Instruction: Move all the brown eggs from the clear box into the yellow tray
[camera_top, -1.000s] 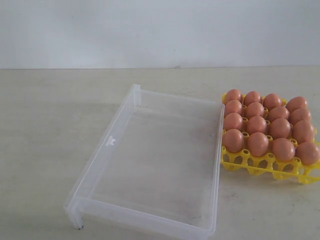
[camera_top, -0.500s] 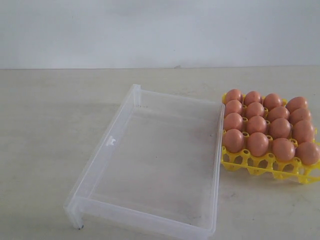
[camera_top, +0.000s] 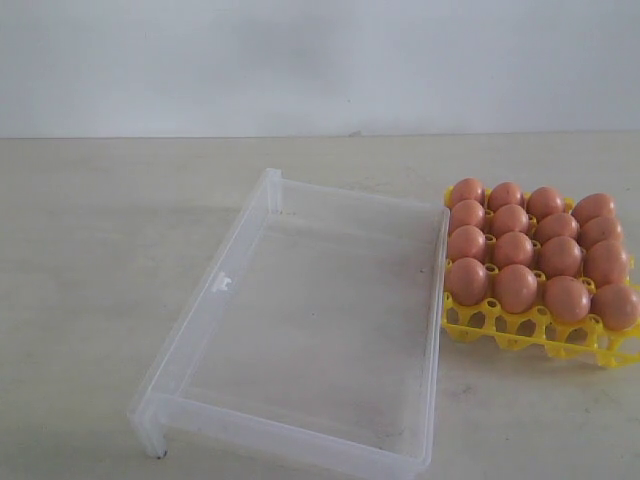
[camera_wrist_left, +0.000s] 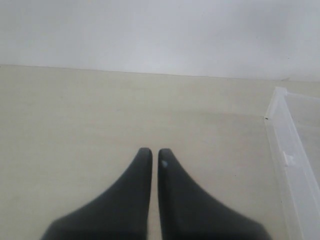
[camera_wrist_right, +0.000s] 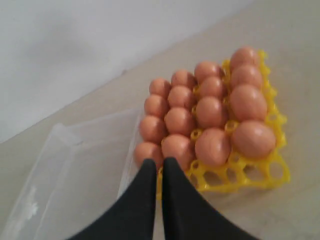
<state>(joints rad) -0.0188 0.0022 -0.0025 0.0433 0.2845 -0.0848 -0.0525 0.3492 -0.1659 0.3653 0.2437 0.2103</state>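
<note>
Only the right gripper has moved in the last second. The box (camera_top: 310, 330) lies empty at lower centre of the exterior view. All sixteen eggs (camera_top: 514, 250) sit in the tray (camera_top: 520, 335) at the right edge, just beside the box; only the tray's front row of cells is bare. The left gripper (camera_wrist_left: 151, 152) is pressed together on nothing over the table (camera_top: 100, 250). The right gripper (camera_wrist_right: 155, 162) is likewise closed and empty, near the tray. With no egg left in the box, the task looks finished.
</note>
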